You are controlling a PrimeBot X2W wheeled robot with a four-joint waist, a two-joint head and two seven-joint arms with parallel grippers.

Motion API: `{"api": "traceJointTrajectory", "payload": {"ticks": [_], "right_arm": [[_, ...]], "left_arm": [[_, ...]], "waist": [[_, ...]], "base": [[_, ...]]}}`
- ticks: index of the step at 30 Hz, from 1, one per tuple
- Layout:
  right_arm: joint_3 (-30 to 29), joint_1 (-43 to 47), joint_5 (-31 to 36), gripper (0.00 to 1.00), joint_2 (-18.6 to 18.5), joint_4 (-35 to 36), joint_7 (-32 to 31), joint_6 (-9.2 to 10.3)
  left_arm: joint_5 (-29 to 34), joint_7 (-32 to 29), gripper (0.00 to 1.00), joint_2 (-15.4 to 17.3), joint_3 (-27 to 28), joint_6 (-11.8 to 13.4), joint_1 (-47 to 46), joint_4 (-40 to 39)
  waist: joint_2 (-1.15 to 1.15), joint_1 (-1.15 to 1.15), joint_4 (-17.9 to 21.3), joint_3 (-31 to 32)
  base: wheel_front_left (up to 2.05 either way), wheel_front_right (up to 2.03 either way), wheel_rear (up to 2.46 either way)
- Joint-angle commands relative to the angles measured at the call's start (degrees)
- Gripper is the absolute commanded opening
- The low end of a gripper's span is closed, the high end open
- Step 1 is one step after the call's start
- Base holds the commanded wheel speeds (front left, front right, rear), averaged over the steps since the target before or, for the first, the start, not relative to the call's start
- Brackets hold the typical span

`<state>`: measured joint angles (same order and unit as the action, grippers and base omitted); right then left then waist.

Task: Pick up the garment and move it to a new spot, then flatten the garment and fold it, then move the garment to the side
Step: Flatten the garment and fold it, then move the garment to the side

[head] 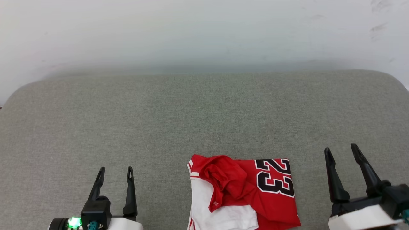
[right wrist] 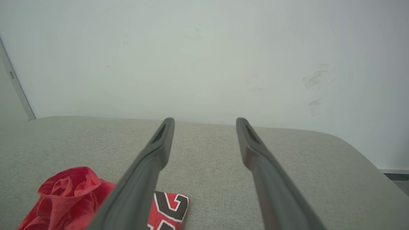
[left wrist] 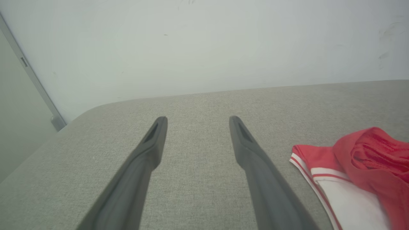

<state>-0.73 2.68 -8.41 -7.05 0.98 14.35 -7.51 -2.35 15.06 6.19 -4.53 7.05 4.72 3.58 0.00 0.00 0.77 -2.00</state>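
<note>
Head view: garment (head: 243,195) lies bunched on the grey fabric surface (head: 191,111) at the near edge, right of centre, its bottom cut off by the frame. There's a red lump on top, a white sleeve on its left part, and the black-and-white 23 (head: 275,177) face up on its right part. Lower left is the left gripper (head: 116,168), lower right the right gripper (head: 340,147). Both have fingers spread wide, nothing between them, clear of the cloth. Garment sits between the two, nearer the right gripper, with a wider strip of bare surface on the left side. The visible part is wider across than deep, but the near end is out of frame, so the long axis isn't settled.

Left wrist view: fingers apart over bare surface, pointing at the wall (left wrist: 204,48). Garment is at the right edge, striped trim closest, beside the fingers and not ahead of the tips.

Right wrist view: fingers apart, empty. Garment is at lower left, partly behind one finger, again back of the tips.

Judgement: this loose bundle fits either a heap waiting to be lifted or a rough fold set down; can't call which. Any reach goes inward and back, and it's shorter for the right arm.
</note>
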Motion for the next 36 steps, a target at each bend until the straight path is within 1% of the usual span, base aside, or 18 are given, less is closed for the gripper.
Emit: {"api": "traceJointTrajectory", "payload": {"ticks": [1, 4, 10, 17, 21, 25, 27, 28, 29, 32, 34, 36], "right_arm": [[-0.23, 1.13, 0.44, 1.0, 0.41, 0.73, 0.39, 0.06], [-0.9, 3.11, 0.69, 1.0, 1.66, 1.91, 0.38, 0.05], [-1.25, 4.98, 1.19, 1.0, 2.43, 2.55, 0.53, 0.05], [-1.73, 5.81, 1.62, 1.0, 2.82, 1.81, 0.49, 0.05], [-2.23, 4.87, 1.93, 1.0, 2.31, 1.74, 0.08, 0.05], [-2.09, 1.95, 1.82, 1.0, 0.17, 2.74, -1.51, 0.05], [-2.34, 0.23, 1.79, 1.0, -1.66, 3.48, -3.2, 0.06], [-2.34, 0.23, 1.79, 1.0, -1.66, 3.48, -3.2, 0.06], [-2.42, -0.72, 1.35, 1.0, -2.68, 3.78, -4.24, 0.06], [-1.69, -3.95, -0.64, 1.0, -6.16, 4.75, -8.24, 0.05], [-0.22, -6.05, -3.18, 1.0, -8.4, 5.28, -11.97, 0.05], [2.21, -8.11, -7.1, 1.0, -11.0, 5.27, -18.04, 0.05]], "left_arm": [[-0.11, 0.15, 1.0, -0.2, 0.2, -0.28, 0.73, -0.18], [-0.06, 0.15, 1.0, -0.22, 0.27, -0.37, 1.08, -0.38], [-0.08, 0.15, 1.0, -0.25, 0.33, -0.93, 1.84, -0.15], [0.14, 0.15, 1.0, -0.14, 0.55, -0.99, 2.05, -0.06], [0.16, 0.15, 1.0, -0.29, 0.61, -1.03, 2.11, -0.09], [0.23, 0.15, 1.0, -0.44, 0.45, -1.18, 1.67, -0.1], [0.41, 0.15, 1.0, -0.5, 0.18, -1.4, 1.05, 0.03], [0.41, 0.15, 1.0, -0.5, 0.18, -1.4, 1.05, 0.03], [0.43, 0.15, 1.0, -0.54, 0.1, -1.43, 0.77, 0.11], [0.54, 0.15, 1.0, -0.56, -0.11, -1.76, 0.32, 0.29], [0.49, 0.15, 1.0, -0.62, -0.12, -1.79, -0.04, 0.28], [0.51, 0.15, 1.0, -0.72, -0.17, -1.79, -0.34, 0.32]], "waist": [[0.0, 0.0, -0.02, 0.3], [0.0, 0.0, 0.03, 0.62], [0.0, 0.0, -0.01, 1.17], [0.0, 0.0, -0.16, 1.59], [0.0, 0.0, -0.37, 1.45], [0.0, 0.0, -0.69, 0.72], [0.0, 0.0, -1.12, 0.33], [0.0, 0.0, -1.12, 0.33], [0.0, 0.0, -1.34, 0.15], [0.0, 0.0, -1.97, -0.43], [0.0, 0.0, -2.24, -0.85], [0.0, 0.0, -2.5, -1.23]], "base": [[0.0, 0.0, 0.0], [0.0, 0.0, 0.0], [0.0, 0.0, 0.0], [0.0, 0.0, 0.0], [0.0, 0.0, 0.0], [0.0, 0.0, 0.0], [0.0, 0.0, 0.0], [0.0, 0.0, 0.0], [0.0, 0.0, 0.0], [0.0, 0.0, 0.0], [0.0, 0.0, 0.0], [0.0, 0.0, 0.0]]}}
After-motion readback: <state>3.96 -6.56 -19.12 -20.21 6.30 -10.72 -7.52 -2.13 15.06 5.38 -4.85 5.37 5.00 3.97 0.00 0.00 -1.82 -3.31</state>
